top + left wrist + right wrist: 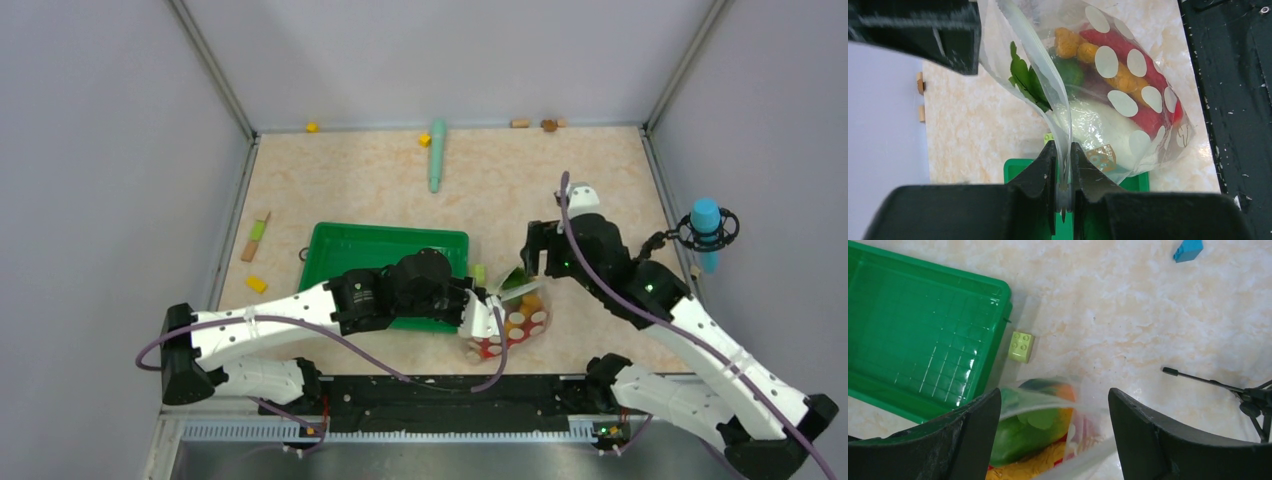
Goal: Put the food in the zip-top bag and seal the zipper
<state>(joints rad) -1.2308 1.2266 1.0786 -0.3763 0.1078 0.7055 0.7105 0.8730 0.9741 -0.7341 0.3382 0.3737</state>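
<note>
Table (350, 180): beige marbled top, matte, boxed in on three sides. Plain pale grey walls: back wall (450, 50) at 12 o'clock, left wall (100, 180) at 9, right wall (770, 120) at 3. Aluminium frame posts (213, 68) run up the two far corners, at 11 and 1. Black rail (450, 392) along the near edge at 6, brushed metal ledge (400, 460) just below it. Teal mic-like unit on a black stand (706, 222) against the right wall at 3. Light flat and even, shadows soft.
</note>
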